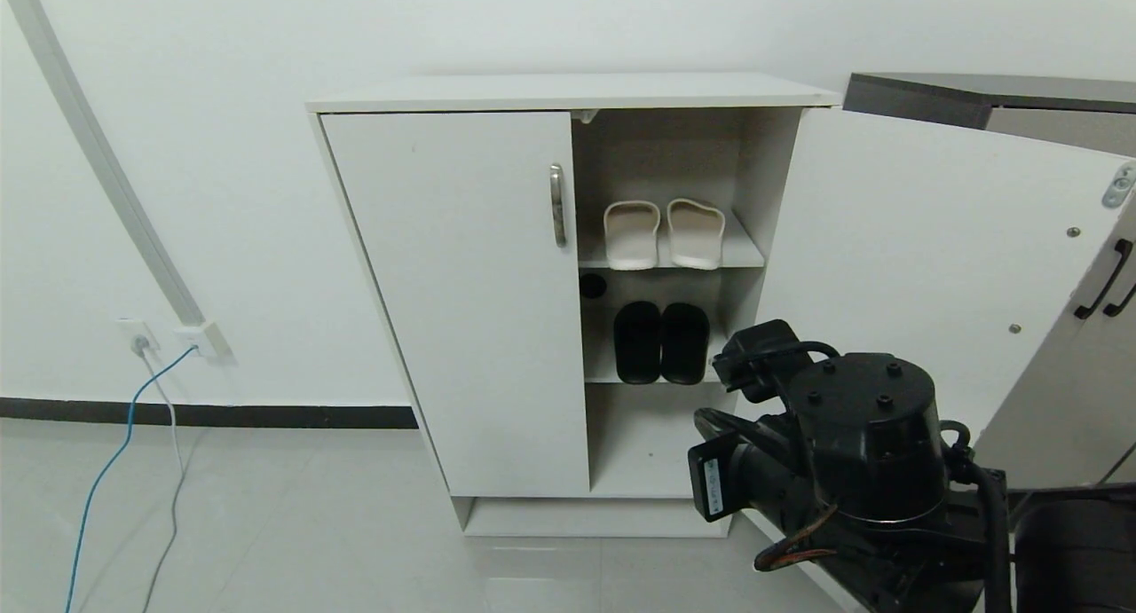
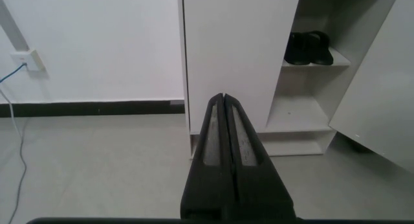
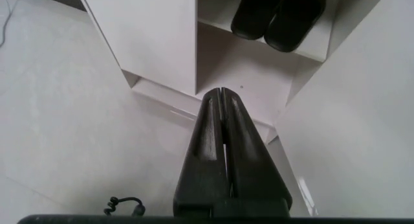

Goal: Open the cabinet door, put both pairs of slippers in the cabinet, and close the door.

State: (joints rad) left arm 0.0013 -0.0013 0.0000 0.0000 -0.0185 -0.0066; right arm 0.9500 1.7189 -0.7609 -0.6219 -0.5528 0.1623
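Note:
The white cabinet (image 1: 461,285) stands against the wall with its right door (image 1: 932,258) swung wide and its left door shut. A white pair of slippers (image 1: 664,233) rests on the upper shelf. A black pair of slippers (image 1: 661,342) sits on the shelf below, also seen as black slippers (image 2: 309,48) and black slippers (image 3: 278,13). My right arm (image 1: 843,453) hangs low in front of the open compartment; its gripper (image 3: 222,98) is shut and empty, just outside the bottom shelf. My left gripper (image 2: 223,101) is shut and empty, well back from the cabinet over the floor.
A wall socket (image 1: 138,336) with a blue and a grey cable (image 1: 106,471) sits left of the cabinet. A second cabinet with dark handles (image 1: 1105,280) stands behind the open door at the right. The tiled floor (image 1: 266,542) lies bare in front.

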